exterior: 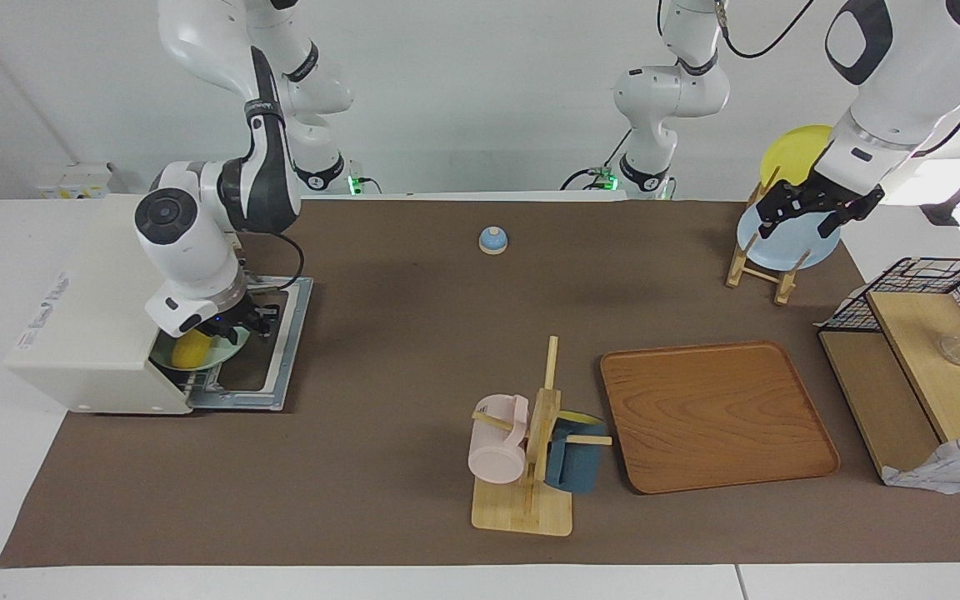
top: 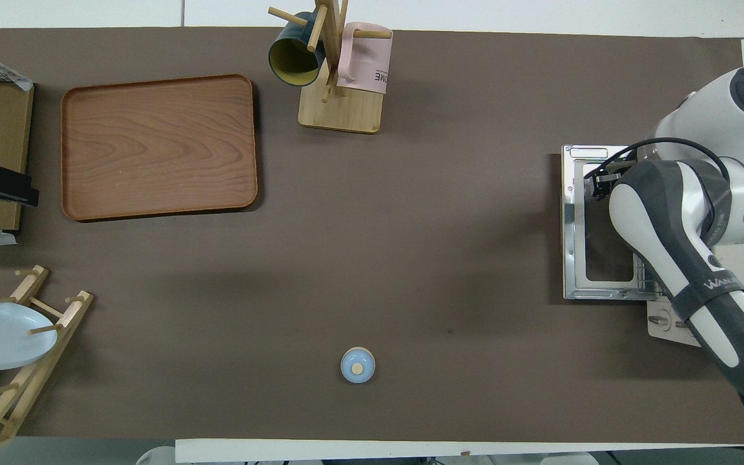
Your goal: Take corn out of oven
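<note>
The right gripper [exterior: 234,327] hangs low at the mouth of the oven [exterior: 88,300], beside the corn [exterior: 190,350]; its fingers are partly open. The corn lies on a pale green plate [exterior: 226,354] on the oven rack, above the dropped-open door [exterior: 267,350]. It should grip the cob across its middle and lift clear of the oven's top edge. The left gripper [exterior: 813,208] waits over the plate rack [exterior: 759,267].

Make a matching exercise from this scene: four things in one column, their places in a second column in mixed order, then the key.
Things:
1. corn
2. pink mug
3. light blue plate
4. right gripper

Places:
A. standing in the wooden dish rack
B. on a green plate in the open oven
C. hanging on the mug tree
D. at the oven's mouth, beside the corn

Pairs: 1-B, 2-C, 3-A, 4-D
</note>
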{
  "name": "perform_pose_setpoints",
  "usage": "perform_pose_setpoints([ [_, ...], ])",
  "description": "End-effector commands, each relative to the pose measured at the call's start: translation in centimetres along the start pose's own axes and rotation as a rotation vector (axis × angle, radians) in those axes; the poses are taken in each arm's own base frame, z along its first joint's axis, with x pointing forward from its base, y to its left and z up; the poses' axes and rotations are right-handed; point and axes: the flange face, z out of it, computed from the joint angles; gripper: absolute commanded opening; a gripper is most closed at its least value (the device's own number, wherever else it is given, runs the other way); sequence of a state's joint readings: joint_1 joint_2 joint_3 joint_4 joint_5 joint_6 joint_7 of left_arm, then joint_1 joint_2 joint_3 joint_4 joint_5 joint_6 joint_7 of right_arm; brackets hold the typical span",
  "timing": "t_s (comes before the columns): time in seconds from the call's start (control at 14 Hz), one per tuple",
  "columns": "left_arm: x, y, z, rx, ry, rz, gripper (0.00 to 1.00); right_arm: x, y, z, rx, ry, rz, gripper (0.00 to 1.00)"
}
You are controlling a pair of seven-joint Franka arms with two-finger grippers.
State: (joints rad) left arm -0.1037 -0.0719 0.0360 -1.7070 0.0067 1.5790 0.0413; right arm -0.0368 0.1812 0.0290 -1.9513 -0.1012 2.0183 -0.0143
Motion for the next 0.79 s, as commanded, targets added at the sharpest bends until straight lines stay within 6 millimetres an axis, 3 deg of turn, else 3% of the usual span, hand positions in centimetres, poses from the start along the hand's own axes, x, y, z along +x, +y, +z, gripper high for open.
perform_pose_setpoints([
  [0.0, -0.2, -0.2, -0.3, 0.003, 0.016, 0.006, 1.0, -1.6, 0.2, 0.8, 0.015, -0.001, -0.013, 0.51],
  [0.14, -0.1, -0.2, -0.3, 0.005, 0.016, 0.008, 1.0, -1.8, 0.8, 1.3, 0.016, 0.012, -0.007, 0.46],
  [0.21, -0.2, -0.2, -0.4, 0.005, 0.018, 0.008, 1.0, -1.9, 1.1, 1.4, 0.017, 0.01, -0.022, 0.35],
  [0.36, -0.2, -0.4, -0.3, 0.004, 0.016, 0.005, 1.0, -1.6, 1.0, 0.9, 0.013, 0.022, -0.102, 0.02],
  [0.43, -0.2, -0.2, -0.3, 0.005, 0.016, 0.008, 1.0, -1.3, 0.5, 0.5, 0.007, 0.027, -0.115, 0.0],
  [0.5, -0.2, -0.2, -0.3, 0.005, 0.016, 0.006, 1.0, -0.9, -0.3, -0.2, -0.003, 0.029, -0.132, 0.0],
  [0.64, -0.2, -0.2, -0.4, 0.005, 0.018, 0.008, 1.0, 0.2, -3.9, -2.2, -0.014, 0.032, -0.166, 0.0],
  [0.71, -0.1, -0.2, -0.2, 0.005, 0.015, 0.008, 1.0, 0.8, -7.5, -4.2, -0.021, 0.034, -0.135, 0.0],
])
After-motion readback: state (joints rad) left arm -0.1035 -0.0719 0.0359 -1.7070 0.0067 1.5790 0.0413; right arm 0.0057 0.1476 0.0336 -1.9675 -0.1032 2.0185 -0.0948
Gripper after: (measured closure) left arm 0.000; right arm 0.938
